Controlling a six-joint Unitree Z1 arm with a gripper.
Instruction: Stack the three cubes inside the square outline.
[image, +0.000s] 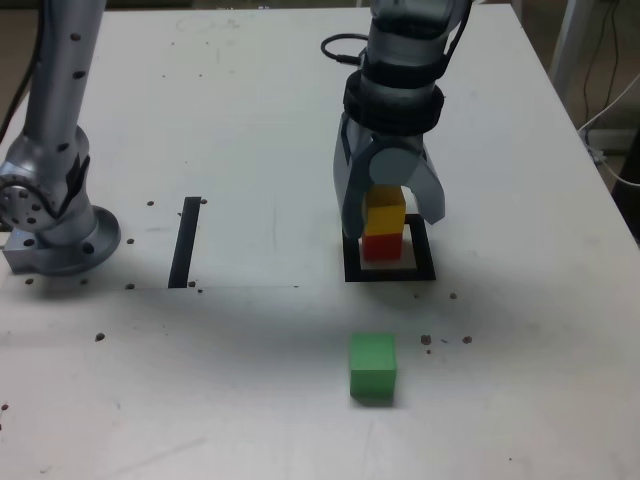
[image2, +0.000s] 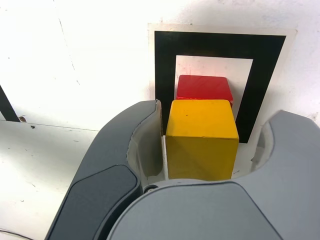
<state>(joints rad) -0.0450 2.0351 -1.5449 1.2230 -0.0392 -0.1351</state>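
A yellow cube (image: 385, 212) (image2: 202, 135) sits on top of a red cube (image: 381, 246) (image2: 204, 89), and the red one stands in the white middle of the square outline (image: 390, 272) (image2: 215, 42). My gripper (image: 394, 222) (image2: 217, 112) hangs straight over this pair, open, with one finger on each side of the yellow cube. In the wrist view one finger (image2: 145, 130) is close to the cube's face and a clear gap shows on the other side. The green cube (image: 372, 367) lies alone on the table nearer the front edge, apart from the outline.
A narrow black strip (image: 186, 241) (image2: 7, 107) lies on the table towards the exterior view's left. The arm's grey base (image: 55, 230) stands at the far left. A black cable (image: 340, 50) loops behind the arm. Small dark specks dot the white table (image: 250, 130).
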